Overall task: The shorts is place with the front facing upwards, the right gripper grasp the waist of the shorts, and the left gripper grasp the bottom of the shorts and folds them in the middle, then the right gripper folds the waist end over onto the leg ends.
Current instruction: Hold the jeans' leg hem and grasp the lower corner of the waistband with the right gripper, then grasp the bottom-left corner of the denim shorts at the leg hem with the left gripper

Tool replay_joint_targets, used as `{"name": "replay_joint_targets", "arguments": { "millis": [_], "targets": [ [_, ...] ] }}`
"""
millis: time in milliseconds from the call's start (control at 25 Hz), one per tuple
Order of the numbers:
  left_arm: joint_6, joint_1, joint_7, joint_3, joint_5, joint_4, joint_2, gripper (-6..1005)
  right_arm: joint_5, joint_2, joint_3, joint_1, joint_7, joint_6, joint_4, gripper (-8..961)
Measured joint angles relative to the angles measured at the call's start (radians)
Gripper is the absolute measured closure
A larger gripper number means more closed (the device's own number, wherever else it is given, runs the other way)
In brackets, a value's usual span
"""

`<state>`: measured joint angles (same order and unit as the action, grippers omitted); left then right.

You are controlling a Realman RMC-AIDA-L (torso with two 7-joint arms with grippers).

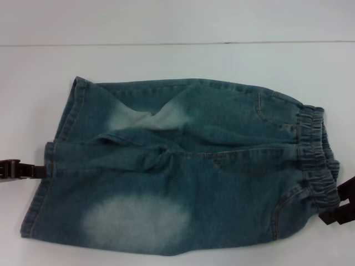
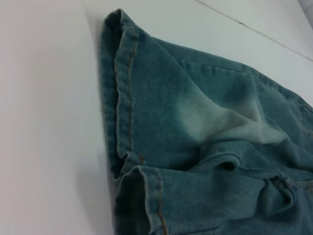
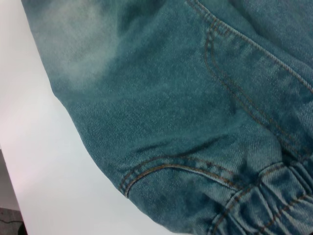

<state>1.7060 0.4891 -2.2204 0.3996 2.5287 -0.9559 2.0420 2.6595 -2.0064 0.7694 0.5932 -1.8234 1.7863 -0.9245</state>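
Lying spread across the white table (image 1: 177,22), the denim shorts (image 1: 183,172) have their leg ends toward my left side and their elastic waistband (image 1: 316,149) toward my right. The front faces up: a pocket seam curves near the waist, and two pale faded patches show, one on the nearer leg and one on the farther leg close to the crotch. Cloth bunches into a small twisted knot of wrinkles at the middle, where the two legs meet. The leg hems (image 1: 52,155) are stitched in orange thread (my left wrist camera shows them clearly, one hem slightly overlapping the other at the inner edge).

My left gripper (image 1: 16,169) sits at the table's left edge, its dark tip reaching to the hem between the two legs; I cannot tell whether its fingers are parted or closed on the cloth. My right gripper (image 1: 339,208) is at the nearer corner of the waistband, dark against the table, touching or just beside the gathered elastic; it is open, not clenched. From my right wrist camera I see the pocket seam (image 3: 186,169), a pale faded patch, the gathered waist and bare table beside the shorts.
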Motion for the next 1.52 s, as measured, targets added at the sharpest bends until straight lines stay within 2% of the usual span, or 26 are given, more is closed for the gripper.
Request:
{"name": "replay_joint_targets", "arguments": {
  "millis": [200, 440, 640, 920, 1120, 1280, 1400, 1520],
  "targets": [
    [0.065, -0.006, 0.053, -0.009, -0.047, -0.01, -0.004, 951, 0.0, 0.0, 0.002, -0.001, 0.001, -0.001, 0.0, 488],
    [0.158, -0.012, 0.089, -0.072, -0.084, -0.023, -0.024, 936, -0.016, 0.001, -0.046, -0.003, 0.019, 0.0, 0.001, 622],
    [0.238, -0.033, 0.09, -0.095, -0.078, -0.071, -0.035, 847, -0.062, 0.005, -0.094, -0.019, 0.055, 0.007, 0.007, 853],
    [0.306, -0.053, 0.032, -0.086, 0.062, -0.149, -0.042, 642, -0.093, 0.009, -0.154, -0.026, 0.101, -0.004, 0.03, 904],
    [0.298, -0.041, -0.009, -0.082, 0.156, -0.152, -0.043, 532, -0.094, 0.003, -0.158, -0.021, 0.117, -0.005, 0.031, 904],
    [0.276, -0.034, -0.019, -0.081, 0.175, -0.148, -0.043, 444, -0.096, 0.002, -0.16, -0.017, 0.123, -0.007, 0.031, 904],
    [0.25, -0.029, -0.024, -0.07, 0.185, -0.145, -0.04, 300, -0.099, 0.002, -0.161, -0.014, 0.125, -0.011, 0.03, 904],
    [0.22, -0.028, -0.027, -0.041, 0.192, -0.134, -0.037, 299, -0.108, 0.002, -0.162, -0.013, 0.128, -0.025, 0.03, 904]
  ]
}}
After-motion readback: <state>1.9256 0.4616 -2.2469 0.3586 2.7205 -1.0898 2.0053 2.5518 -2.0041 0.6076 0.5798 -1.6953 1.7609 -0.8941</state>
